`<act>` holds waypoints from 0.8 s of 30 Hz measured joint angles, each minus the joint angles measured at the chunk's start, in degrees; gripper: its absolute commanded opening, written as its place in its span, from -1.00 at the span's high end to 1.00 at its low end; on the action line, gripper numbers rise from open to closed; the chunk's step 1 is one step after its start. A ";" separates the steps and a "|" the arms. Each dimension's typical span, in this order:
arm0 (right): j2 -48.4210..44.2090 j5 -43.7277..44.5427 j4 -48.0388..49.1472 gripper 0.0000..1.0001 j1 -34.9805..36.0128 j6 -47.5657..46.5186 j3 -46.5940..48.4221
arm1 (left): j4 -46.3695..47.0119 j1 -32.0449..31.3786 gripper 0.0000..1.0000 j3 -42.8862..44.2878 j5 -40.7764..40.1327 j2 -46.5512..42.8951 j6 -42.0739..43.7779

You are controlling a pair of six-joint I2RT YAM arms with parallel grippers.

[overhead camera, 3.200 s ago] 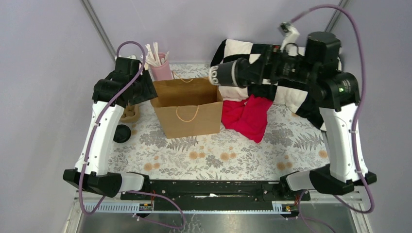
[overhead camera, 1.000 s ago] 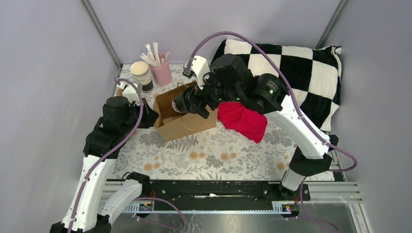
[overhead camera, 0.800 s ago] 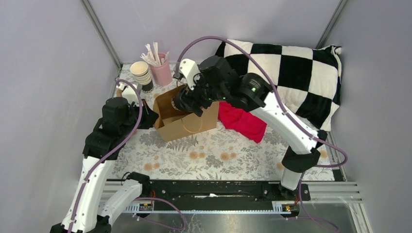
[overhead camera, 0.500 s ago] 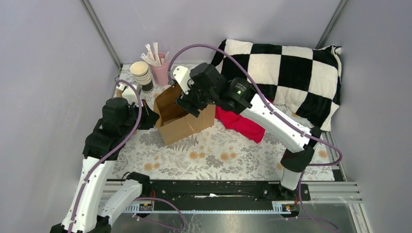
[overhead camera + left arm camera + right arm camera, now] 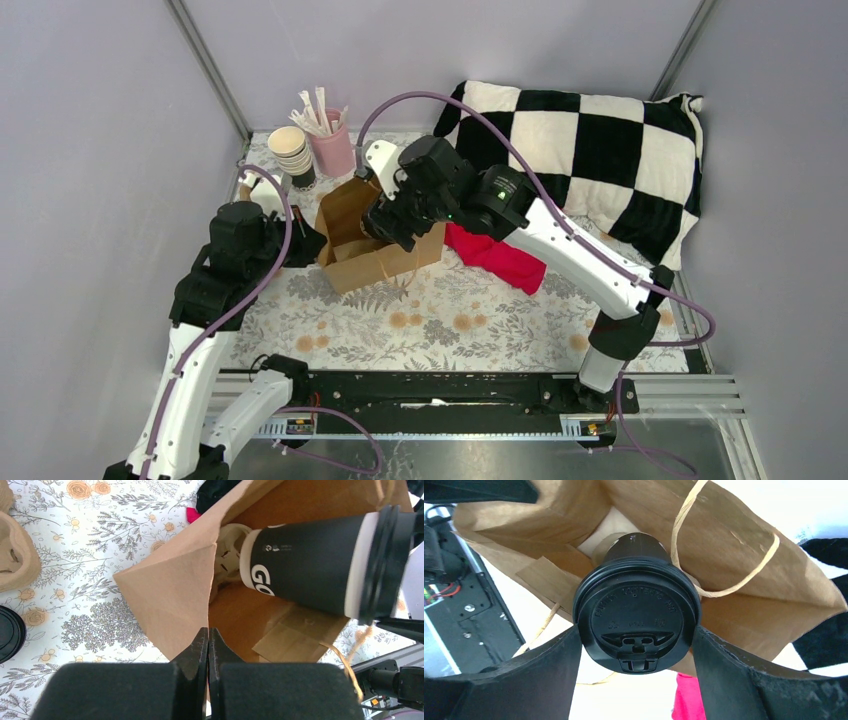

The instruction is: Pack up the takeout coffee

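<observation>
The takeout coffee [image 5: 310, 575], a dark cup with a black lid [image 5: 638, 615], lies tilted in the mouth of the brown paper bag [image 5: 375, 262], base first. My right gripper [image 5: 638, 630] holds it, a finger pressed against each side of the lid. From above, the right gripper [image 5: 388, 222] covers the cup. The bag [image 5: 170, 590] leans open toward the left. My left gripper [image 5: 208, 632] is shut on the bag's left rim, seen from above at the left gripper [image 5: 310, 243]. A pale pulp carrier [image 5: 227, 555] sits deep inside the bag [image 5: 734, 545].
A stack of lidless cups [image 5: 292, 155] and a pink holder of stirrers [image 5: 332, 148] stand behind the bag. A red cloth [image 5: 500, 255] and a checkered pillow [image 5: 600, 150] lie to the right. A loose black lid [image 5: 9, 632] and a pulp tray [image 5: 17, 560] lie left of the bag.
The right arm swung in from the back right with the cup and lowered it into the bag's mouth. The left arm moved to the bag's rim, and the bag now leans left.
</observation>
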 measured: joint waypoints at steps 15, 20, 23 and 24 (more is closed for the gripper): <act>7.17 0.59 -4.83 0.09 0.70 -0.28 13.44 | 0.00 0.00 1.00 -0.07 0.24 -0.31 -0.07; 8.76 0.85 -4.66 0.10 0.76 -1.81 12.66 | -0.20 0.00 1.00 -0.09 0.31 -0.55 -0.04; 8.76 1.53 -4.22 0.10 0.87 -2.29 12.59 | -0.15 -0.04 1.00 -0.09 0.48 -0.50 -0.02; 8.83 1.70 -4.09 0.10 0.90 -2.51 12.59 | -0.15 -0.13 1.00 -0.09 0.48 -0.48 -0.02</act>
